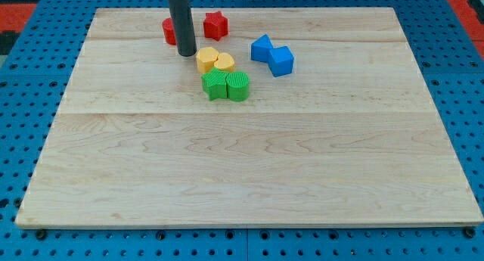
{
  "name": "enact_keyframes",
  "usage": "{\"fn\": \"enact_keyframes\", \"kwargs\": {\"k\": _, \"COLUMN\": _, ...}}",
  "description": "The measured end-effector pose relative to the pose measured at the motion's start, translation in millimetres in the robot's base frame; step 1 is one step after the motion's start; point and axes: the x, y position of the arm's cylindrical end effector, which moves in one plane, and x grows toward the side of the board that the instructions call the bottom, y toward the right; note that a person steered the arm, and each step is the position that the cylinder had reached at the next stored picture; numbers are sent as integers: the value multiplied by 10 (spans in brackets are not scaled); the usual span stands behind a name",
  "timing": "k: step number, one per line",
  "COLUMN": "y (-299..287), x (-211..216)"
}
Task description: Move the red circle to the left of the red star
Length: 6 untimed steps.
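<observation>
The red star (215, 24) lies near the view's top of the wooden board (249, 163). The red circle (169, 31) lies to its left, partly hidden behind my dark rod. My tip (187, 54) rests on the board just below and right of the red circle, close to it, and to the left of the yellow blocks.
Two yellow blocks (215, 61) lie side by side right of my tip. A green star (215, 85) and a green round block (237, 86) lie just below them. Two blue blocks (272, 55) lie to the right. Blue pegboard (30, 79) surrounds the board.
</observation>
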Motion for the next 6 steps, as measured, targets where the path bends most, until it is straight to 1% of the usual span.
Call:
{"fn": "enact_keyframes", "kwargs": {"k": 2, "y": -6, "x": -314}}
{"fn": "enact_keyframes", "kwargs": {"k": 3, "y": -139, "x": -355}}
{"fn": "enact_keyframes", "kwargs": {"k": 4, "y": -408, "x": -417}}
{"fn": "enact_keyframes", "kwargs": {"k": 5, "y": -125, "x": -373}}
{"fn": "enact_keyframes", "kwargs": {"k": 6, "y": -113, "x": -29}}
